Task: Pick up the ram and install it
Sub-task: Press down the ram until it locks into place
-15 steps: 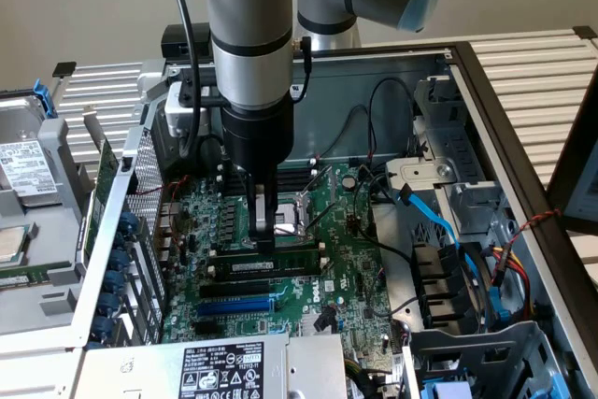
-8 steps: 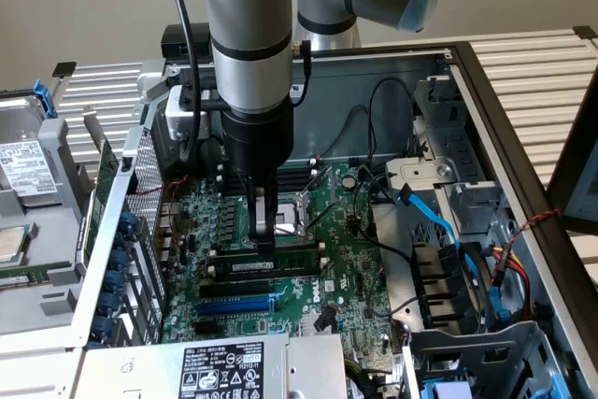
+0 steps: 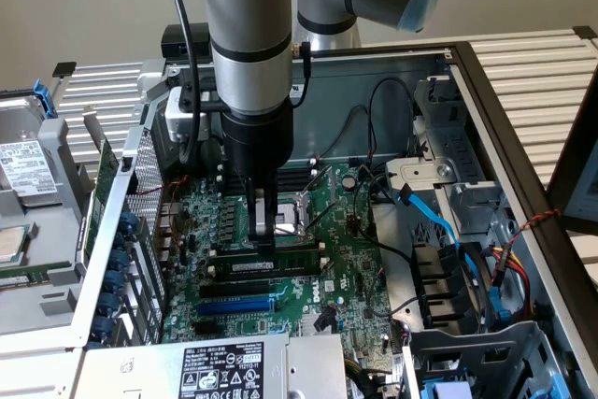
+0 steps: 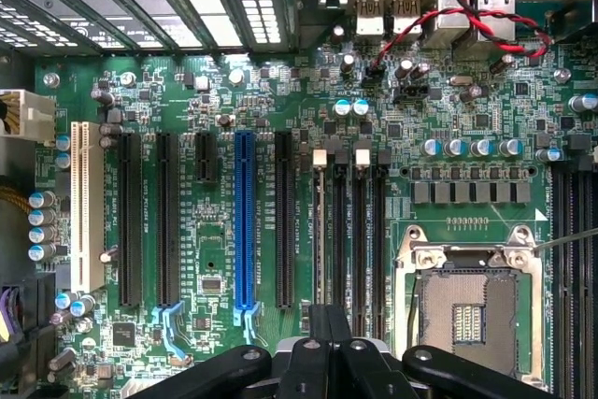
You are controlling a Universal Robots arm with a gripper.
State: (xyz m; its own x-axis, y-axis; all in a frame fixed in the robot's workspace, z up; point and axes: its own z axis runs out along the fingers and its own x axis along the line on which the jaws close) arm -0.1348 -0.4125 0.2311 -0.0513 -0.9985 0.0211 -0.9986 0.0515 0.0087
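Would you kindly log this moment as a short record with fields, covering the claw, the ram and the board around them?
setting: open computer case, motherboard exposed
claw: shut, pointing down onto the board
ram: green stick lying along a memory slot, directly under the claw tip
contact: claw tip at the ram's top edge; whether fully seated cannot be told
nearby: blue expansion slot, empty processor socket, red and black twisted wires
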